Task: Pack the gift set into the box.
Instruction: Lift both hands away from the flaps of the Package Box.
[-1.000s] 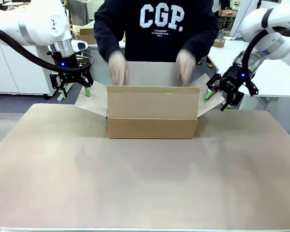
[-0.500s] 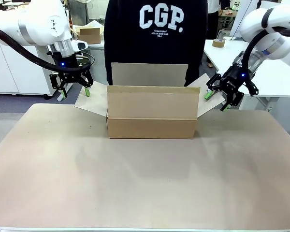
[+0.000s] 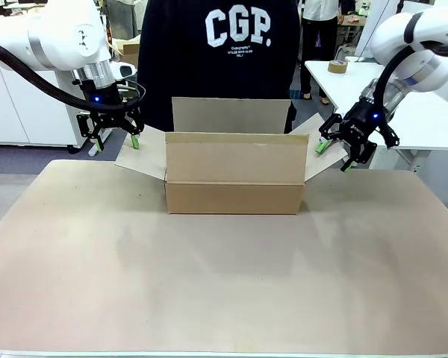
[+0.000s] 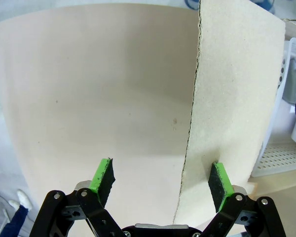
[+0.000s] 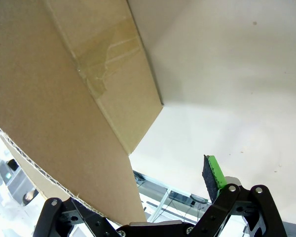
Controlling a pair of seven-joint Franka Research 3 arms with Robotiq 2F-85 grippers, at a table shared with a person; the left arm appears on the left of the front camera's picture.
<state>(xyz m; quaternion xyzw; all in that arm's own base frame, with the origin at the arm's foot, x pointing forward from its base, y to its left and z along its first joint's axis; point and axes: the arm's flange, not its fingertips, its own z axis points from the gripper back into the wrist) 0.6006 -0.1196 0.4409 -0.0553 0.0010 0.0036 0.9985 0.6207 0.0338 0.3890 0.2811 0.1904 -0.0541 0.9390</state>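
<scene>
The box (image 3: pixel 235 173) stands at the far middle of the table with its flaps open and its far flap (image 3: pixel 231 113) upright. Its inside is hidden, and the gift set is out of view. My left gripper (image 3: pixel 116 142) is open beside the box's left flap (image 3: pixel 143 153). In the left wrist view the left gripper (image 4: pixel 162 180) straddles the flap's edge (image 4: pixel 190 143). My right gripper (image 3: pixel 333 156) is open at the right flap (image 3: pixel 313 162). In the right wrist view that flap (image 5: pixel 54 123) covers one finger, and the other pad (image 5: pixel 213 173) stands apart from it.
A person in a dark sweatshirt (image 3: pixel 231 52) stands right behind the box, hands out of sight. A small carton (image 3: pixel 131 51) sits on a table behind my left arm, and a tape roll (image 3: pixel 338 66) on the white table at back right. The brown tabletop (image 3: pixel 224 276) stretches toward me.
The person's hands, over the box a second ago, have pulled away and the person has shifted slightly left. The box and both grippers have stayed where they were.
</scene>
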